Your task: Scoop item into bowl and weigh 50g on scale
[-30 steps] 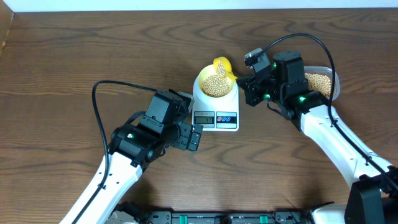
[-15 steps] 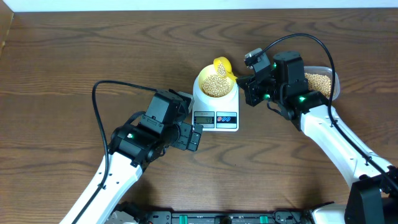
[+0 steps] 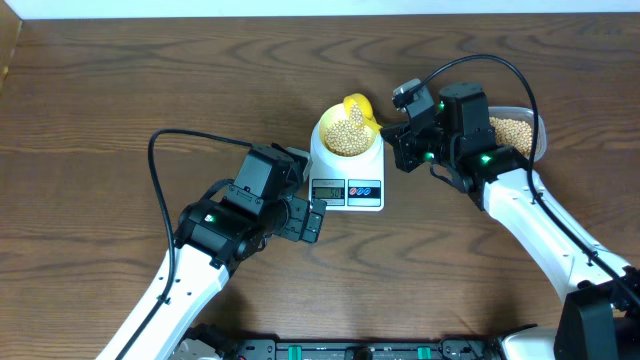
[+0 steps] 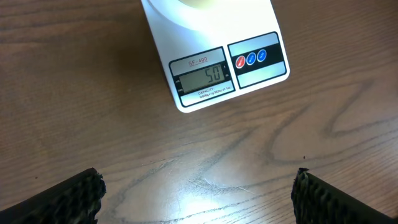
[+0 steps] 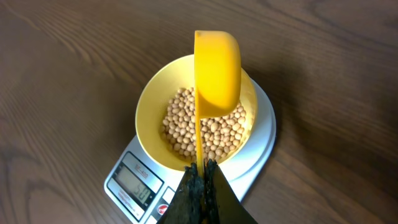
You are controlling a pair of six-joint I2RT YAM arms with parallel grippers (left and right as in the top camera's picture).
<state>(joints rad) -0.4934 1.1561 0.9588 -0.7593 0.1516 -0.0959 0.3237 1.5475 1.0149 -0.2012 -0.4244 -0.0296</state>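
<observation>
The white scale point(image 3: 347, 182) stands mid-table; its display point(image 4: 200, 77) reads 50. The pale-yellow bowl point(image 5: 148, 109) sits on it, partly filled with beige beans point(image 5: 211, 132). My right gripper point(image 5: 200, 177) is shut on the thin handle of the bright yellow scoop point(image 5: 217, 74), which is tipped on its side over the bowl. In the overhead view the scoop point(image 3: 357, 105) shows at the bowl's far rim, with the right gripper point(image 3: 398, 143) beside the scale. My left gripper point(image 3: 312, 218) is open and empty, just in front and left of the scale; its fingertips point(image 4: 71, 198) stand wide apart.
A clear tub with more beans point(image 3: 514, 130) stands at the right, behind the right arm. Black cables arc over both arms. The table's far edge runs along the top of the overhead view.
</observation>
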